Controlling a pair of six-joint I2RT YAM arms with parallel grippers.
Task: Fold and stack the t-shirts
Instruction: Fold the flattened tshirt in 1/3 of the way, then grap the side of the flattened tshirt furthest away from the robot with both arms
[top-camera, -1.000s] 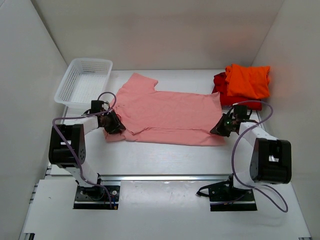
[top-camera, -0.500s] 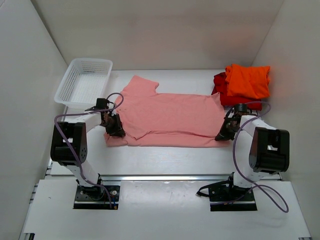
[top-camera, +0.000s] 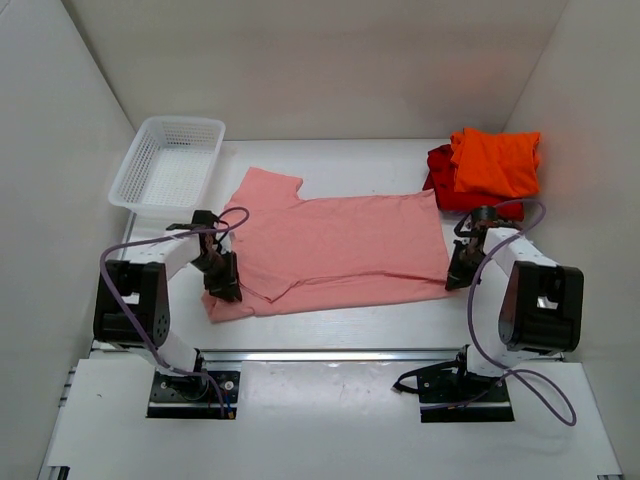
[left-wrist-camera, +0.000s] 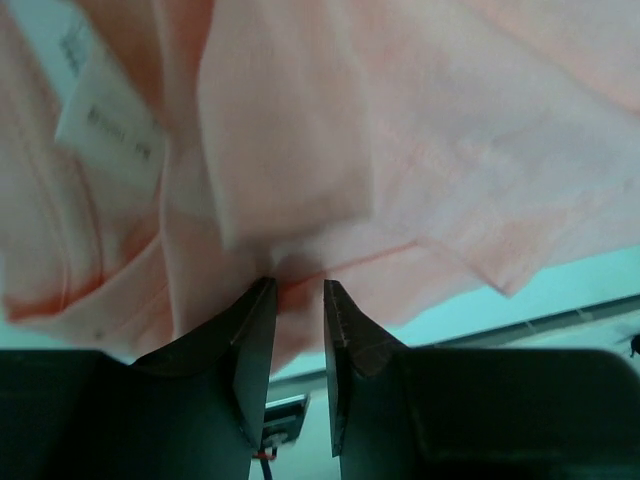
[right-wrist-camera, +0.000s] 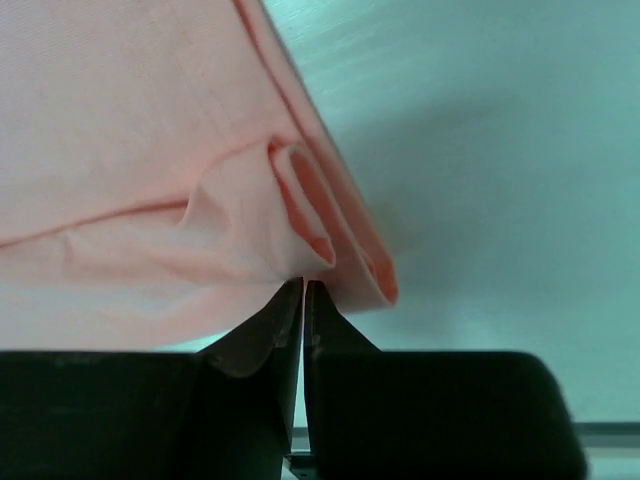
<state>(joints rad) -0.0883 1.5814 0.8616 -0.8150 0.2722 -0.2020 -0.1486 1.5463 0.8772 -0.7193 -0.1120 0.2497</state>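
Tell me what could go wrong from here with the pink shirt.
1. The right gripper pinches only the very edge of the salmon-pink t-shirt, so the hem may slip out on lifting.
2. The left gripper is open at bunched layers near the label, so the fold may come out crooked.
3. The orange t-shirt lies folded just beyond the right gripper, and a wide swing could disturb it.
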